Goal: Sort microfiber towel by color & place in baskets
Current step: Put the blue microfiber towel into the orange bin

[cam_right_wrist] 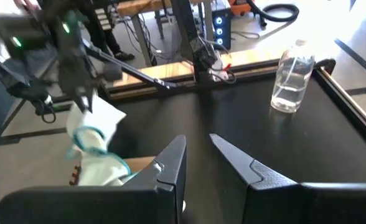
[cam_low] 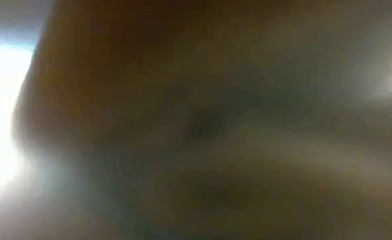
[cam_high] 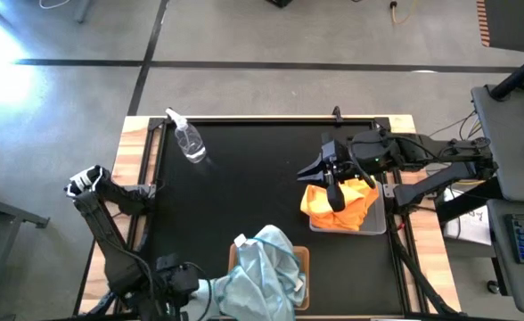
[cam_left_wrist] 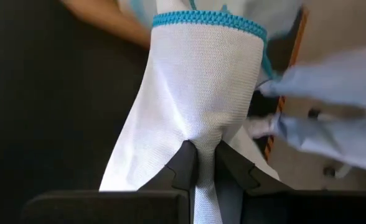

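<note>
— So, what have your left fingers (cam_left_wrist: 184, 167) got?

— They are pinched on a pale blue towel (cam_left_wrist: 201, 93) with a teal stitched edge; the cloth is drawn up tight out of the left gripper (cam_left_wrist: 198, 168). From above, your left gripper (cam_high: 187, 287) sits at the near edge of the table, just left of the tan-brown basket (cam_high: 304, 260), and the blue towels (cam_high: 266, 278) are heaped over that basket.

— And your right side?

— Your right fingers (cam_right_wrist: 170, 163) are spread apart with nothing between them. The right gripper (cam_high: 320, 167) hangs at the far edge of the light grey basket (cam_high: 380, 220), which holds the orange towels (cam_high: 340, 207) on the right of the black table (cam_high: 244, 196).

— Anything else out there?

— A clear spray bottle (cam_high: 188, 139) stands at the far left of the table, well apart from both baskets. The low camera shows only blur.
</note>
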